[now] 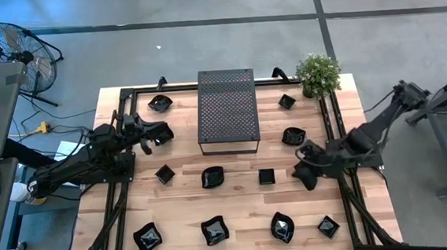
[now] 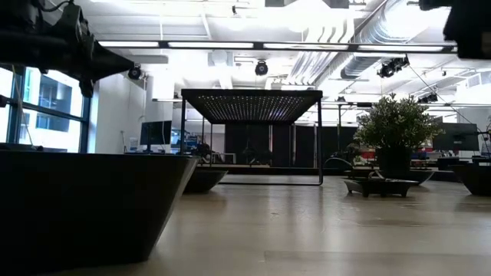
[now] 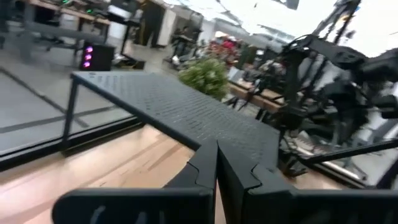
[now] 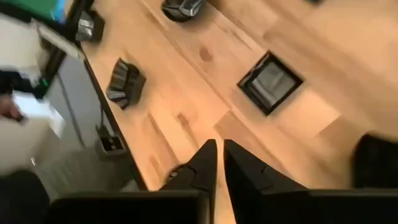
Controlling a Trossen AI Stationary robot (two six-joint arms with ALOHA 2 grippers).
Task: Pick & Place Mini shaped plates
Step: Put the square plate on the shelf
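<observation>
Several small glossy black plates lie flat on the wooden table: one at the far left (image 1: 160, 103), a square one (image 1: 165, 174), a wavy one (image 1: 212, 176), a square one (image 1: 266, 176), and a row along the near edge (image 1: 214, 230). My left gripper (image 1: 163, 133) is shut and empty above the table, left of the dark perforated box (image 1: 226, 111); its closed fingers show in the left wrist view (image 3: 216, 163). My right gripper (image 1: 303, 176) is shut and empty above the table's right part. It looks down on a square plate (image 4: 269, 83) and a ribbed plate (image 4: 126, 83).
The perforated box stands on legs at the far middle (image 2: 253, 107). A potted plant (image 1: 318, 73) stands at the far right corner. Two more plates (image 1: 286, 101) (image 1: 293, 136) lie right of the box. A black frame (image 1: 117, 187) runs along the table's sides. A fan (image 1: 13, 53) stands off the table.
</observation>
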